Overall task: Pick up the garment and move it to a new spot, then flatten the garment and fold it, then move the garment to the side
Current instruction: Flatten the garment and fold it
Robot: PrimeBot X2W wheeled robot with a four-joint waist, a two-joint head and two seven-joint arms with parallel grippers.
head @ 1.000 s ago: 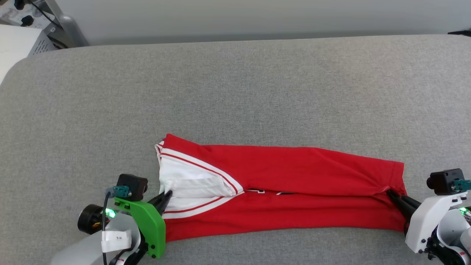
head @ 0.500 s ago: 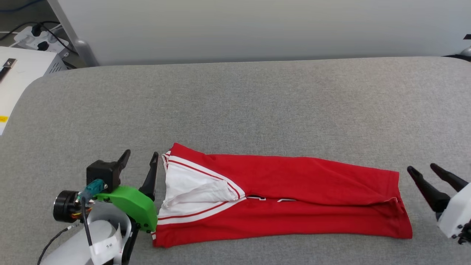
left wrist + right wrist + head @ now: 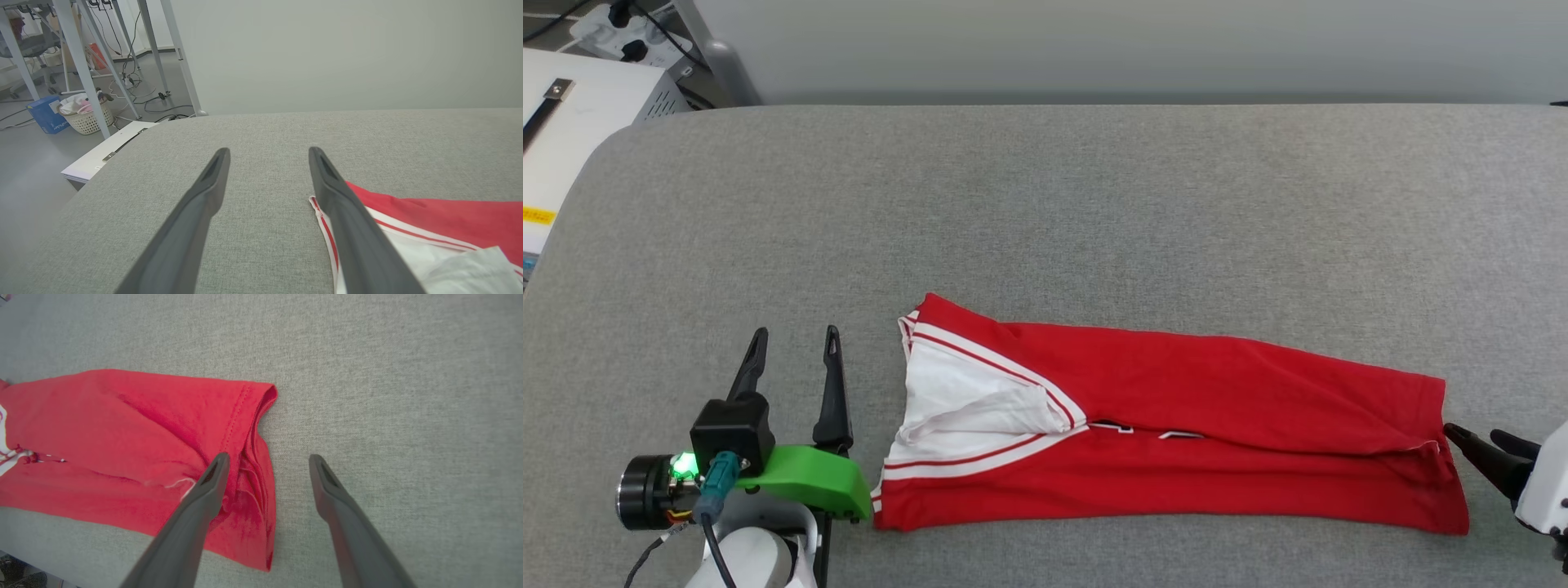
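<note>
From the head camera I see the garment (image 3: 1176, 441) lying as a long folded strip on the near half of the desk (image 3: 1045, 204). It runs along the near edge, with the white sleeve end toward the left edge and the hem toward the right. My left fingers (image 3: 832, 392) stand just beside the sleeve end, spread wide and holding nothing. My right fingers (image 3: 1480, 456) sit at the hem corner, parted and empty.

The right wrist camera adds what the head camera misses. One finger crosses the bunched hem and the other is over bare desk, but I cannot tell whether either touches the cloth. The left wrist camera shows the striped trim beside one finger. Past the desk's far left corner it also shows a white cabinet (image 3: 106, 153), a basket (image 3: 86, 118) and a blue box (image 3: 45, 118).

A second ago both pairs of fingers were pinched shut on the garment's two ends. Now both are off it and wide apart. The head camera has shifted too, and the garment lies much as it did.
</note>
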